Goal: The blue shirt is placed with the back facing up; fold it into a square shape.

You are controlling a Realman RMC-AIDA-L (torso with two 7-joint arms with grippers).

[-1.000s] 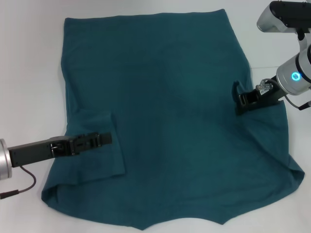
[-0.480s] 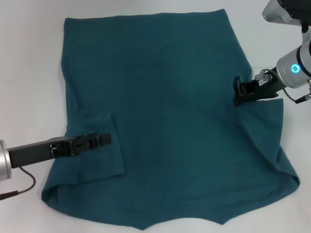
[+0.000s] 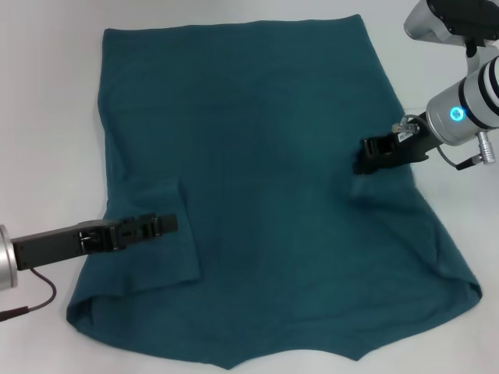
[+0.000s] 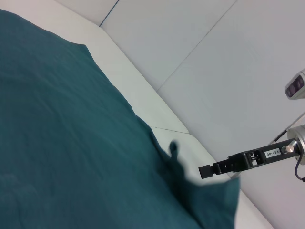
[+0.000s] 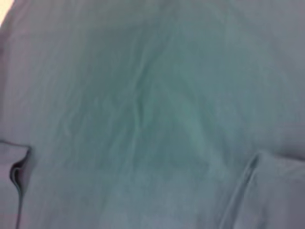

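The blue shirt [image 3: 257, 156] lies spread on the white table, plain side up; it also fills the right wrist view and about the left half of the left wrist view [image 4: 57, 143]. Its sleeve on my left is folded inward over the body [image 3: 160, 261]. My left gripper [image 3: 171, 224] lies low over that folded sleeve. My right gripper [image 3: 361, 161] has just let go of the shirt's right sleeve, and the cloth is falling over the body, inside the right edge. In the left wrist view the right gripper [image 4: 204, 171] is just clear of a raised peak of fabric.
The white table [image 3: 47, 117] shows bare on the left of the shirt and at the far right. The shirt's lower hem reaches close to the table's near edge. Beyond the table, the left wrist view shows a pale floor [image 4: 214, 57].
My right gripper has moved inward to the left with the right sleeve, drawing that cloth over the shirt's body. The left arm has stayed where it was.
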